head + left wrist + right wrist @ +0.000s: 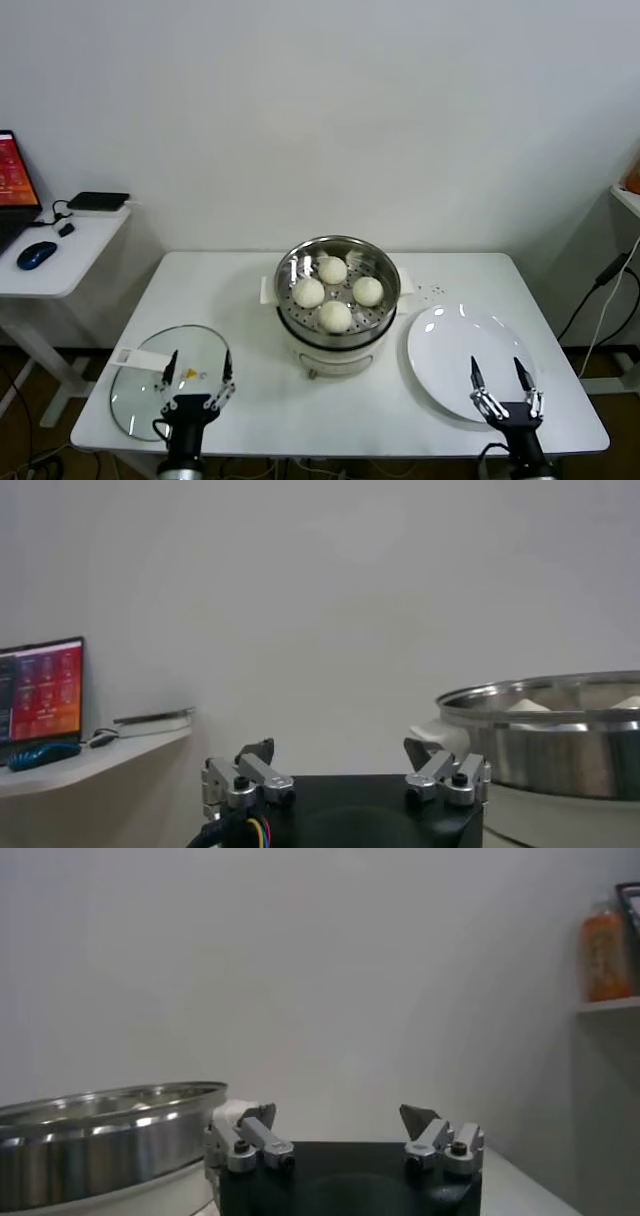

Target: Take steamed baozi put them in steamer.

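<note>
Steel steamer [560, 730] rim surrounds baozi [528, 706].

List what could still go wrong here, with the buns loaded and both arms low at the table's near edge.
1. The left gripper, open, hovers over the glass lid; lifting carelessly might nudge it off the near edge.
2. The right gripper, open, sits above the empty white plate and could clip it.
3. The steamer is uncovered, its four baozi exposed.
</note>
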Robot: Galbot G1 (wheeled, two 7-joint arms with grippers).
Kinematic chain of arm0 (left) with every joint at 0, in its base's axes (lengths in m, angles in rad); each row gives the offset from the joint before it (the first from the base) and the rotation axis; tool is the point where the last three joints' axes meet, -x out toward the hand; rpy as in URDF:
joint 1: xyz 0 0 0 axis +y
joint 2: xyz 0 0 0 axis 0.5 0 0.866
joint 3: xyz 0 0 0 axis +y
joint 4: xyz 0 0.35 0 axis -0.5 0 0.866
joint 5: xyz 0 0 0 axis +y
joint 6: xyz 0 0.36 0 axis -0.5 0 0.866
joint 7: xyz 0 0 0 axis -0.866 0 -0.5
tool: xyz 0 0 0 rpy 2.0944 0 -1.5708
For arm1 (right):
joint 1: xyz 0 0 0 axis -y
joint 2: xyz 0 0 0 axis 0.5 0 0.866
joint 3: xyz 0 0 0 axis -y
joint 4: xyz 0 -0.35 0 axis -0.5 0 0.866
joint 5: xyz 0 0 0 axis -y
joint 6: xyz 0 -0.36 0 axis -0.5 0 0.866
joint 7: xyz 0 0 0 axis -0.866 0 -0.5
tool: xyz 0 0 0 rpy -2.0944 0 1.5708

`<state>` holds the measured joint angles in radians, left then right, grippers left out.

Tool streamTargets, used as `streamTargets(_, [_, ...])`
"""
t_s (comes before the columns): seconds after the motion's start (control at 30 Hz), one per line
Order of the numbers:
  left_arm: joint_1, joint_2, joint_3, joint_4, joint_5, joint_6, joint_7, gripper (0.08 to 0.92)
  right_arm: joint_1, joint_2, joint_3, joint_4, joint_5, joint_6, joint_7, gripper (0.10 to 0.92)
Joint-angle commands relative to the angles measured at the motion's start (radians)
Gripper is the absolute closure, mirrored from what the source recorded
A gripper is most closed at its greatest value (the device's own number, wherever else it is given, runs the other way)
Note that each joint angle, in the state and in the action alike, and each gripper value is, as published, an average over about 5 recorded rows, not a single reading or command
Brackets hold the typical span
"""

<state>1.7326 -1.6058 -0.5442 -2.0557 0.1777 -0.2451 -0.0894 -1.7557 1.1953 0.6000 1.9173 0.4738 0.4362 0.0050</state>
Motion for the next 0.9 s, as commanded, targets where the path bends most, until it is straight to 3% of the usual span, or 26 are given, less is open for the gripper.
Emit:
streamTargets(0.03, [0.000,-0.002,0.001,-0.004,0.000,0.000,0.001,0.177,-0.036,0.067,0.034,0.013,-0.045,0.035,-0.002,0.203])
streamTargets(0.9, [-0.004,-0.008,0.011,-0.001,0.005,0.003,0.007,0.177,-0.016,0.081,0.019,0.030,-0.068,0.030,-0.004,0.203])
